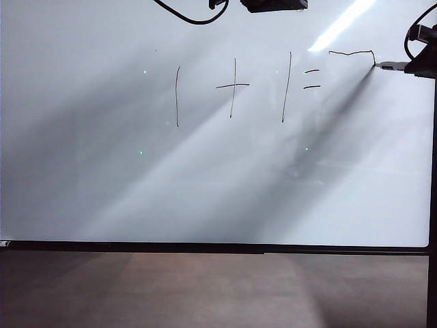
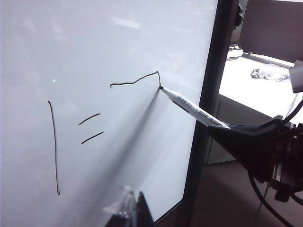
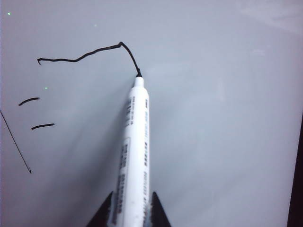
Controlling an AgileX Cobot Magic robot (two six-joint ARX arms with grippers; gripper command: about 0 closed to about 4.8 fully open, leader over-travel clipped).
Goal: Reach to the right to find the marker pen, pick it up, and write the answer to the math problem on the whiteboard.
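Black ink: answer (image 3: 90,52) only part drawn, top bar + short downstroke. Marker pen (image 3: 133,156) clamped in right gripper (image 3: 128,210), tip on whiteboard (image 1: 102,184) right of equals. Left gripper (image 2: 135,208) idle nearby, opening unclear. Rest of 2 pending.

Right gripper (image 3: 128,215) cut off by frame edge; marker pen (image 3: 135,156) print blurred, unreadable.

Black end effector (image 3: 128,215), black cable (image 1: 184,15)
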